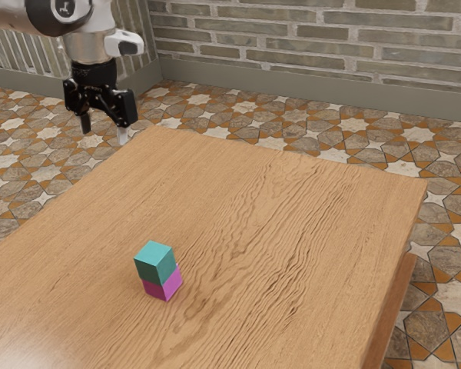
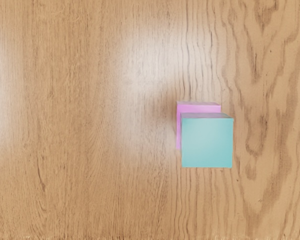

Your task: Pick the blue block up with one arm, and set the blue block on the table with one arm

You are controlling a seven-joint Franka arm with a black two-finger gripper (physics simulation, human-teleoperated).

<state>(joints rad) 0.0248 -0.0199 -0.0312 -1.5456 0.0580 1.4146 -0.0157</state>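
My gripper [image 1: 104, 131] is at the exterior view's upper left, raised above and well apart from the blocks, its two fingers spread with nothing between them. The blue block [image 1: 155, 263], teal in colour, rests on top of a pink block [image 1: 163, 285] on the wooden table [image 1: 292, 231]. From above, in the wrist view, the blue block [image 2: 207, 142] covers most of the pink block [image 2: 199, 108], whose edges show along two sides.
The table's far edge runs below the gripper in the exterior view, with patterned floor tiles beyond it. A brick wall [image 1: 307, 46] stands behind. Bare wood surrounds the two stacked blocks.
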